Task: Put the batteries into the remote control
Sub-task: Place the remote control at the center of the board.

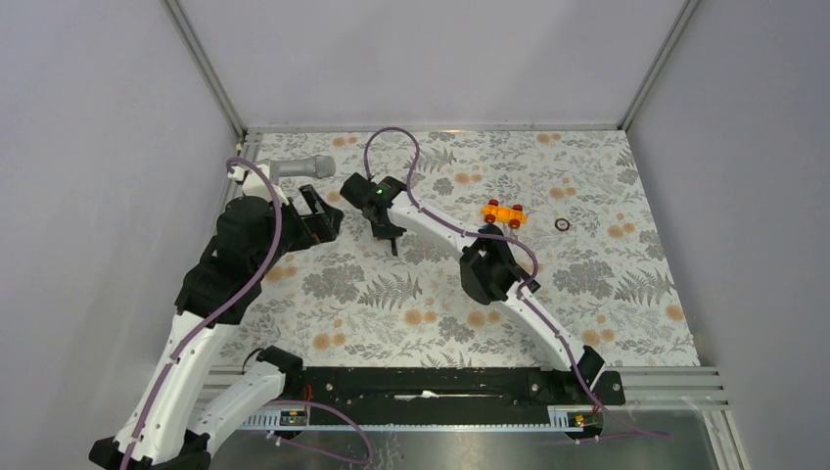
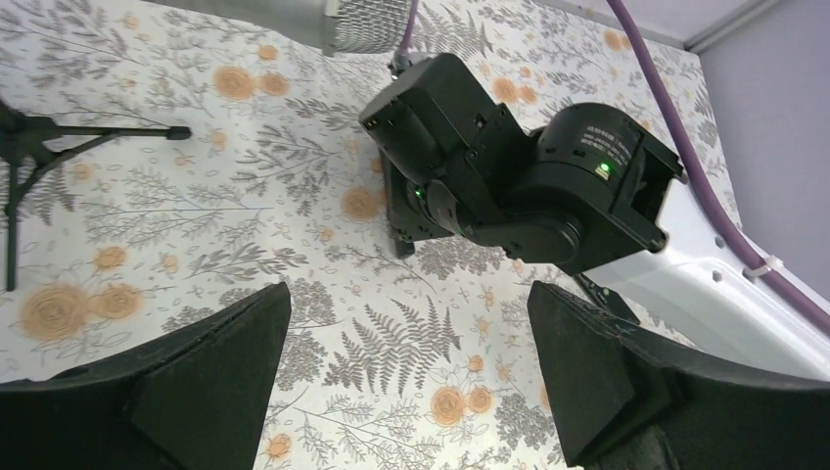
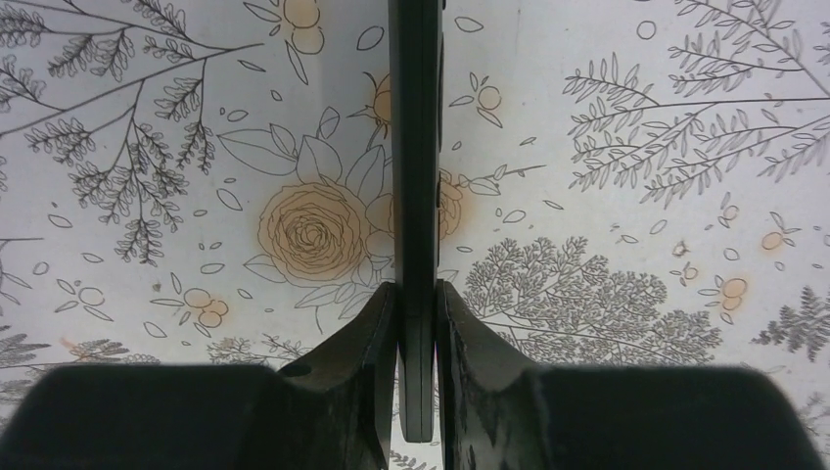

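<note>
My right gripper (image 3: 418, 289) is shut on the remote control (image 3: 415, 147), a slim black bar held edge-on between the pads and running straight away from the camera above the floral cloth. From above, that gripper (image 1: 388, 227) hangs left of centre with the remote's end (image 1: 394, 246) poking out below it. My left gripper (image 1: 331, 213) stands open just to its left, and nothing lies between its fingers (image 2: 225, 352). The right arm's black wrist (image 2: 509, 166) fills the upper part of the left wrist view. The batteries are out of view.
A grey microphone (image 1: 299, 168) lies at the back left, its head (image 2: 362, 20) close to both grippers, with a black tripod leg (image 2: 98, 137) beside it. An orange toy block with red knobs (image 1: 504, 213) and a small dark ring (image 1: 562, 223) sit right of centre.
</note>
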`<act>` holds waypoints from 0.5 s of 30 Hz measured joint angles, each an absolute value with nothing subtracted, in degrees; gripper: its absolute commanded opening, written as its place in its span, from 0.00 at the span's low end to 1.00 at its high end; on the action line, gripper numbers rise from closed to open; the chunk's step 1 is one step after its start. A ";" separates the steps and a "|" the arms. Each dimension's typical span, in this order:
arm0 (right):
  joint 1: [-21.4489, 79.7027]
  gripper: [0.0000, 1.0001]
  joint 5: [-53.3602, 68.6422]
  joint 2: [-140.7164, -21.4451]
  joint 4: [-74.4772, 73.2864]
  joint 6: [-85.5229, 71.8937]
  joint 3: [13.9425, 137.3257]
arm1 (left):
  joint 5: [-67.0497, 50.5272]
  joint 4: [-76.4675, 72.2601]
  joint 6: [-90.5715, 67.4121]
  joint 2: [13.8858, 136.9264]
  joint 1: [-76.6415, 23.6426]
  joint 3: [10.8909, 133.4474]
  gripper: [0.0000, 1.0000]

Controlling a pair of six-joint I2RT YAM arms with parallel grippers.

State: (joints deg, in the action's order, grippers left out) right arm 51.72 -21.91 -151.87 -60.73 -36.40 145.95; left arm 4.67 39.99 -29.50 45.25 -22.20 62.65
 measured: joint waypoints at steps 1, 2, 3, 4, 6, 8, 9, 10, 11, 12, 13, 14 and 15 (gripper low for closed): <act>52.01 0.00 -22.85 -151.94 -60.93 -36.16 146.06 | 5.61 40.36 -29.34 44.51 -22.20 62.65 0.99; 52.34 0.00 -23.66 -152.00 -61.32 -35.79 146.34 | 6.44 40.75 -29.17 43.92 -22.20 62.65 0.99; 52.56 0.00 -24.08 -152.14 -61.56 -35.66 146.56 | 6.83 40.91 -29.06 43.72 -22.20 62.65 0.99; 52.88 0.03 -24.73 -152.48 -61.87 -35.33 147.13 | 7.44 41.01 -28.91 43.40 -22.20 62.65 0.99; 53.56 0.12 -25.58 -153.05 -62.04 -34.79 147.68 | 8.21 41.10 -28.71 43.03 -22.20 62.67 0.99; 54.06 0.24 -25.93 -153.27 -62.28 -34.46 147.98 | 8.93 41.17 -28.67 42.85 -22.20 62.70 0.99; 54.28 0.31 -25.96 -153.29 -62.39 -34.30 148.07 | 9.23 41.41 -28.62 42.85 -22.20 62.78 0.99; 54.41 0.34 -25.85 -153.32 -62.52 -34.26 148.18 | 9.52 41.60 -28.62 42.81 -22.20 62.89 0.99; 54.52 0.37 -25.78 -153.32 -62.52 -34.26 148.24 | 9.80 41.65 -28.56 42.78 -22.20 62.92 0.99; 54.61 0.38 -25.63 -153.32 -62.50 -34.17 148.24 | 10.07 41.78 -28.53 42.78 -22.20 62.92 0.99; 54.63 0.39 -25.39 -153.32 -62.46 -34.15 148.24 | 10.35 41.95 -28.53 42.74 -22.20 62.92 0.99; 54.63 0.41 -25.21 -153.32 -62.39 -34.09 148.24 | 10.63 42.06 -28.53 42.74 -22.20 62.92 0.99; 54.63 0.42 -24.80 -153.32 -62.30 -34.09 148.24 | 10.90 42.15 -28.53 42.74 -22.20 62.92 0.99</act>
State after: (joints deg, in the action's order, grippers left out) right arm 54.63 -24.80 -153.32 -62.30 -34.09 148.24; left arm 10.90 42.15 -28.53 42.74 -22.20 62.92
